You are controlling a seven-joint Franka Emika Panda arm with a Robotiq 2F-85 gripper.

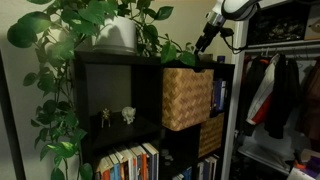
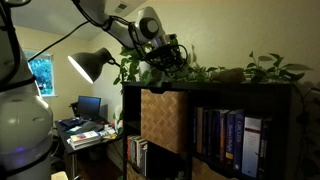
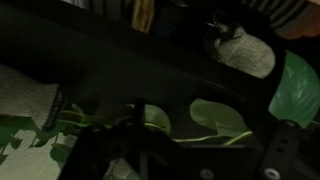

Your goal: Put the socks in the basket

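Shelf (image 1: 150, 62) scene with the gripper (image 1: 203, 42) above the top board, among the leaves of a plant (image 1: 100, 20). In the wrist view its fingers stand wide apart and hold nothing. The basket (image 1: 187, 97) sits in the upper cubby, just below. What may be a sock shows among the leaves in one exterior view, but progress cannot be judged. A grey cloth (image 3: 245, 52), perhaps a sock, shows dimly in the wrist view.

Leaves (image 2: 150, 64) hide the tips of the claw (image 2: 173, 56) in an exterior view. The wrist view is dark and blurred; a grey thing (image 3: 245, 52) ahead of the claw cannot be identified.
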